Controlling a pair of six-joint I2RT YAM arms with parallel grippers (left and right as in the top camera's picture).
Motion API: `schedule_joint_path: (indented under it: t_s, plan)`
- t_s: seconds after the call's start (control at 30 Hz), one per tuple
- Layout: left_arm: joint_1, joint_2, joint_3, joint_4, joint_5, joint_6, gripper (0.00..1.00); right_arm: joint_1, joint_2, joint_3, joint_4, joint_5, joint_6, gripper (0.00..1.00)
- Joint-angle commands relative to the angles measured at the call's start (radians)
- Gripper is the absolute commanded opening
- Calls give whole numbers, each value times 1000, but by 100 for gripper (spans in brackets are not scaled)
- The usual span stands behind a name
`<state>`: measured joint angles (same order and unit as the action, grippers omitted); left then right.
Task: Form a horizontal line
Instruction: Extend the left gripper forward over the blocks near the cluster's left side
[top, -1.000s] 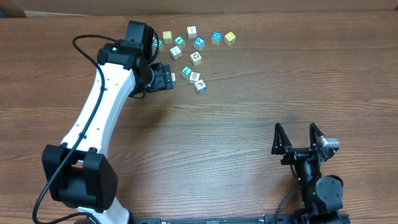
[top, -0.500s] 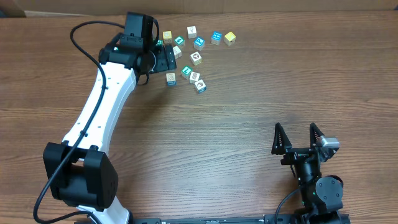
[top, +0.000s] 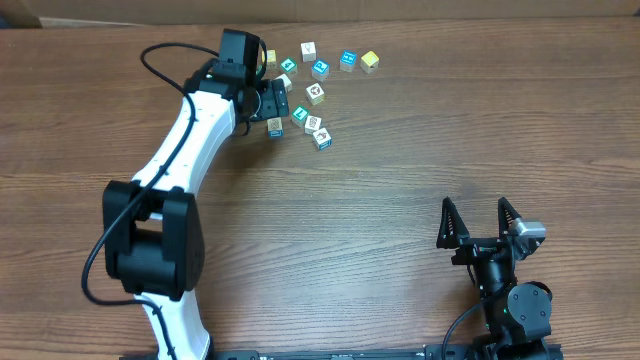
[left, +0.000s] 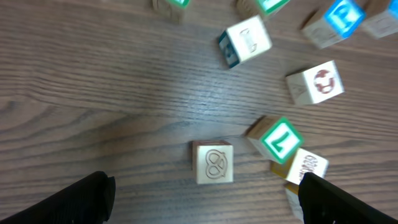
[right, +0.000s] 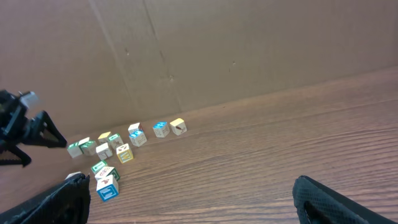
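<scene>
Wood-grain table (top: 420, 180), seen from above and from both wrists. Cube cluster (top: 316, 93): about a dozen tiny cubes, loose and irregular, close to the far edge and left of its middle, not yet in a straight row. Pretzel cube (left: 214, 163): pale face with a looped outline picture, at the cluster's near-left fringe, standing alone. Teal-green cube (left: 281, 138): white L on top, turned askew, just beside the pretzel cube on the side toward the right edge, and touching a white printed cube (left: 306, 168) on its near side. White cube with teal side (left: 245, 41): farther toward the far edge, apart from its neighbours. Left gripper (left: 206, 185): over the cluster's left side, jaws spread wide and holding nothing; the pretzel cube sits between the finger lines, touching neither. Right gripper (top: 478, 215): near the near edge, toward the right corner, well apart from all cubes, jaws spread wide and empty.
</scene>
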<state>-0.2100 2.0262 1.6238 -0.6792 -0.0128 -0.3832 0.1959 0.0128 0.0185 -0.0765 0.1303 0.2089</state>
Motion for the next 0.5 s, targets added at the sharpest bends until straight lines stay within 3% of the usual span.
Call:
schedule_joint_path:
  t_s: [0.0, 0.2, 0.47]
  plan:
    - [-6, 27, 0, 18, -18, 13, 91, -6, -10, -11, 4, -3, 0, 100]
    - [-5, 31, 0, 43, -24, 14, 87, -6, -10, -11, 4, -3, 0, 100]
    - [-2, 31, 0, 53, -41, 40, 91, -6, -10, -11, 4, -3, 0, 100]
